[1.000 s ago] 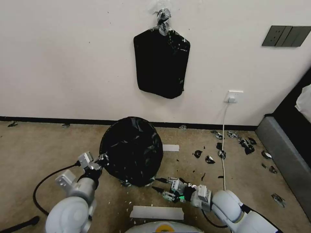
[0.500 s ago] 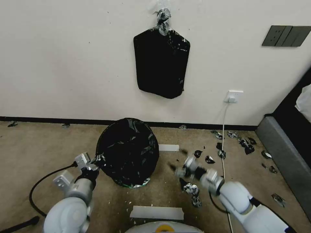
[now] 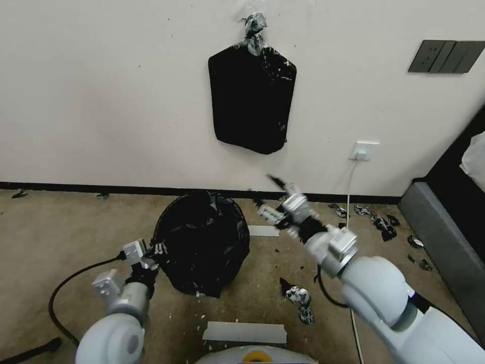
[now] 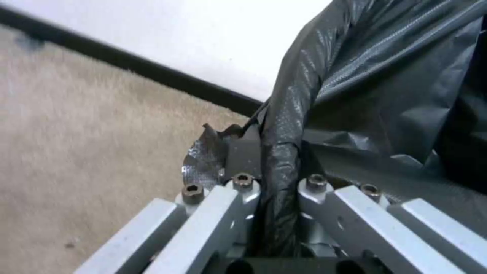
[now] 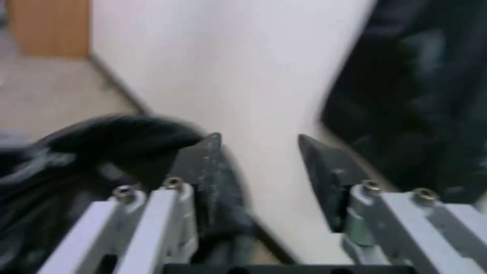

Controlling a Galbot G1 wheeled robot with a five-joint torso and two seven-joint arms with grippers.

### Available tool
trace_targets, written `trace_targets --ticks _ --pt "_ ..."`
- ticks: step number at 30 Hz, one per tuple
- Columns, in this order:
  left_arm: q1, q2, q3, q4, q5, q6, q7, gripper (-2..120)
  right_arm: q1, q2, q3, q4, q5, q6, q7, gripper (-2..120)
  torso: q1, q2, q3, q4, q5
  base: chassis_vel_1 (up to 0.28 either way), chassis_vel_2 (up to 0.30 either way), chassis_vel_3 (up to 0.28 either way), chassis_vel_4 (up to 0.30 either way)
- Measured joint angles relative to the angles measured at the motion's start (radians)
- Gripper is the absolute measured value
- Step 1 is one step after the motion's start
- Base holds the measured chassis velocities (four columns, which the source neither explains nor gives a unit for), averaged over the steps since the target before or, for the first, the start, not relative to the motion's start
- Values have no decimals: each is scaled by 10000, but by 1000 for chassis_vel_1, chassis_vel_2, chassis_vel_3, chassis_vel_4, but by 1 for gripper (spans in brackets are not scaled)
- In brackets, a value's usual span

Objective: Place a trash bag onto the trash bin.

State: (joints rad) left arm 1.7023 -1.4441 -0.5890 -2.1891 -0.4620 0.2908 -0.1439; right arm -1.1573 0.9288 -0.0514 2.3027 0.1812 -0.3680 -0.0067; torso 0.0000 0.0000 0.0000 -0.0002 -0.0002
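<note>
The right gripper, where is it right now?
In the head view the right gripper is raised, open and empty, right of the trash bag, in front of the wall's black baseboard.

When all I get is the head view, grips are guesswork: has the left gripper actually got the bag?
Observer: Yes. In the left wrist view a twisted fold of the bag runs through the left gripper, which is shut on it.
Operator: And the right one, raised up high?
Observer: The right wrist view shows the right gripper open, with bare wall in the gap and nothing held.
</note>
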Motion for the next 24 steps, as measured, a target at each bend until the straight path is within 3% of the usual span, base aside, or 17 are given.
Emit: trace_targets --ticks 1,3,4,7,9,11,15,24 --pt "0 0 0 0 0 0 0 3 0 0 0 0 0 0 0 43 0 0 0 0 0 0 0 0 0" --pt "73 -65 55 -234 471 -75 53 3 1039 85 -1375 -22 221 -1335 519 33 0 0 0 4 1 0 0 0 0" --pt "73 -65 55 -234 471 -75 53 3 1039 85 -1375 -22 221 -1335 519 33 0 0 0 4 1 0 0 0 0" --pt "223 -245 162 -386 838 -134 149 3 2007 374 -2557 -335 996 -2684 1172 18 0 0 0 2 -1 0 0 0 0" --pt "262 -297 187 -407 966 -151 193 3 2229 490 -2841 -499 1212 -2958 1371 15 0 0 0 4 0 0 0 0 0" --pt "354 -380 244 -429 1381 -297 366 3 2855 812 -3750 -1120 1904 -3564 1987 5 0 0 0 2 0 0 0 0 0" --pt "457 -425 333 -429 1891 -454 506 3 3505 1099 -4524 -2121 2326 -3677 2469 0 0 0 0 3 0 0 0 0 0" --pt "681 -551 699 -351 3000 -827 724 3 4192 1817 -5012 -4118 2552 -3651 2644 0 0 -1 0 2 0 0 0 0 0"
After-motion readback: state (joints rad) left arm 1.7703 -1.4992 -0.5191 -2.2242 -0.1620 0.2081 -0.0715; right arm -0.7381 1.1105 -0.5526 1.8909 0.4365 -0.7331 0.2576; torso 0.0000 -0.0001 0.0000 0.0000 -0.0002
